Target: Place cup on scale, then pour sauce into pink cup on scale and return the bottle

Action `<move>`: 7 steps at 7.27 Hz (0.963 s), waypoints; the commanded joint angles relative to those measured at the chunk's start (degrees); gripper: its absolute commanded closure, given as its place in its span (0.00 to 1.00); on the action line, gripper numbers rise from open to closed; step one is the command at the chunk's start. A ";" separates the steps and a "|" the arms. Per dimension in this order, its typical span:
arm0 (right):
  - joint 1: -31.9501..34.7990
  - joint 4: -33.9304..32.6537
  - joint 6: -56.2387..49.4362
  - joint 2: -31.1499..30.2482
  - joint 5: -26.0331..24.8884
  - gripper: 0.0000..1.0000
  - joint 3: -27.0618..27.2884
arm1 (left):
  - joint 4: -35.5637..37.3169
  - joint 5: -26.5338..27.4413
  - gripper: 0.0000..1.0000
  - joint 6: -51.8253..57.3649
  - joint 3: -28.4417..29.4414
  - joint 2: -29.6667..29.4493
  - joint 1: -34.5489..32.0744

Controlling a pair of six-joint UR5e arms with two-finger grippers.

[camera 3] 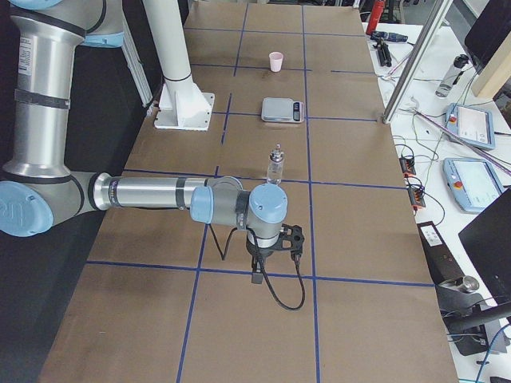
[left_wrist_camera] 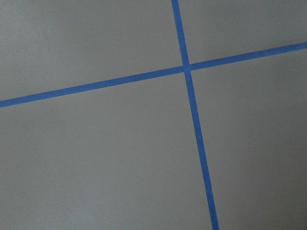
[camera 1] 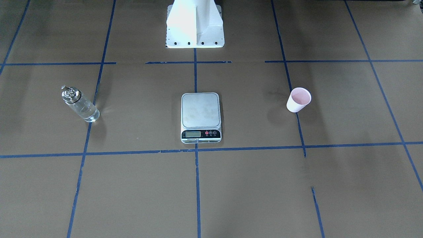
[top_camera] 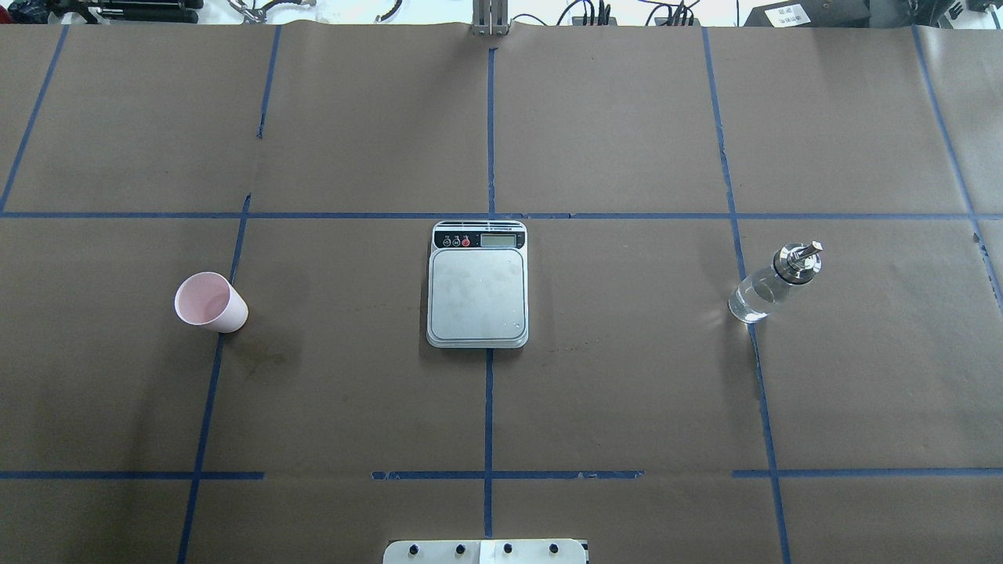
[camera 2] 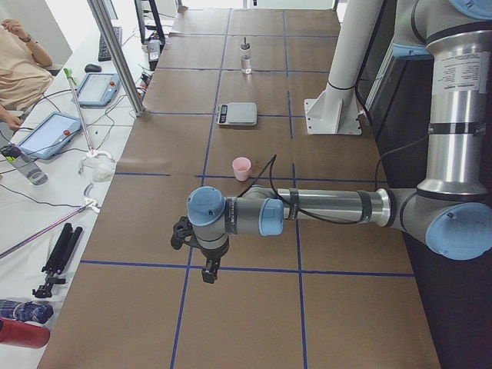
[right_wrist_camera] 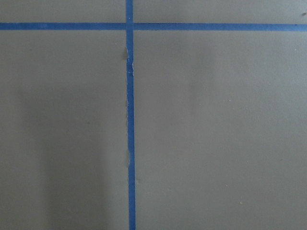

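Note:
The pale pink cup [top_camera: 210, 302] stands upright on the brown table, to the left of the scale [top_camera: 478, 294], whose silver platform is bare. The clear glass bottle [top_camera: 772, 282] with a silver pourer cap stands to the scale's right and holds clear sauce [top_camera: 751, 301]. In the front-facing view the cup [camera 1: 299, 100], scale [camera 1: 201, 114] and bottle [camera 1: 81, 105] stand mirrored. My left gripper [camera 2: 209, 270] hangs over bare table well short of the cup [camera 2: 242, 167]. My right gripper [camera 3: 255, 275] hangs over bare table short of the bottle [camera 3: 276, 165]. I cannot tell whether either is open.
The white robot base [camera 1: 195, 24] stands at the table's robot side, behind the scale. Blue tape lines [top_camera: 490, 392] grid the brown table cover. Beyond the far edge are an aluminium post [camera 2: 115, 54], tablets [camera 2: 46, 134] and cables, with a person seated there.

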 commanded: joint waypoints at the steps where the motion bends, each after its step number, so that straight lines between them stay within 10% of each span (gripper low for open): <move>1: -0.05 0.08 -0.13 0.14 -0.01 0.00 0.03 | -0.23 -0.33 0.00 0.09 -1.05 0.00 -0.04; 7: -2.95 0.60 0.66 10.81 0.43 0.00 0.56 | -5.38 -2.43 0.00 -1.05 -3.15 -3.75 0.67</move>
